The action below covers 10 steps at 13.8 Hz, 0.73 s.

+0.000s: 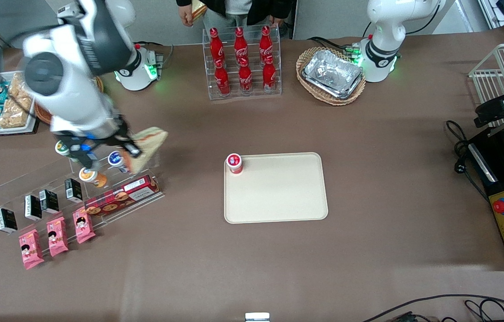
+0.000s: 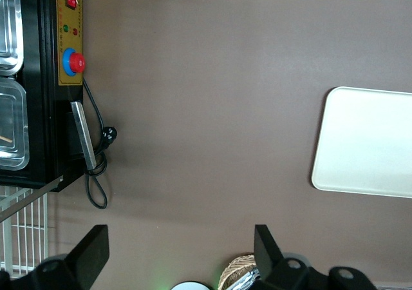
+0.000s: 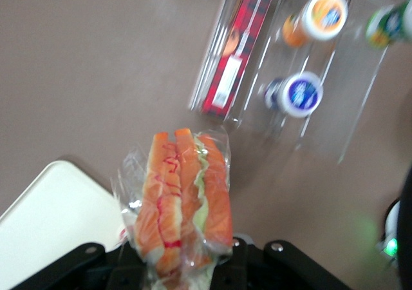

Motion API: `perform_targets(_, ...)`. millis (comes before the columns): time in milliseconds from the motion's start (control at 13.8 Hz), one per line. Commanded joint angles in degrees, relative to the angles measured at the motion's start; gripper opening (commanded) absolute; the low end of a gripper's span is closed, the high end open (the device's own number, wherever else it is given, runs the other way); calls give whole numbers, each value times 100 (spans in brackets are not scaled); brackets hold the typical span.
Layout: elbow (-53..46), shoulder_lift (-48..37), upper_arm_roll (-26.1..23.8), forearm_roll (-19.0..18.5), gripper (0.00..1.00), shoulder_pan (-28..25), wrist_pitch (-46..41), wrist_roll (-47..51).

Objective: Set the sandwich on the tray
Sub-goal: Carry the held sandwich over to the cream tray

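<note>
The end effector point(image 1: 129, 150) holds the sandwich point(image 1: 146, 147) up in the air.

Its fingers pinch the wrapped sandwich above the clear snack rack point(image 1: 77, 188). From the tray point(image 1: 278, 197) on the brown counter point(image 1: 368, 156), the sandwich is at about ten o'clock, well apart. A small red can point(image 1: 234, 163) stands on the tray's corner.

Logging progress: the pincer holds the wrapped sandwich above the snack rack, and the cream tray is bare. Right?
Not quite: the tray is not bare; a small red-capped can stands on its corner, as the front view shows. The rest holds: the pincer holds the sandwich above the snack rack.
</note>
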State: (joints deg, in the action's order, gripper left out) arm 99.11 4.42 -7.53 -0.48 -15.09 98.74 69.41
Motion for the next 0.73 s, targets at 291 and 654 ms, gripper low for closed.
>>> perform_targets(291,-911,1692,49,-93,28,-1548,1163,2671)
perform_targets(654,-1709,2764,84,-294,28,-2024,1762,3788)
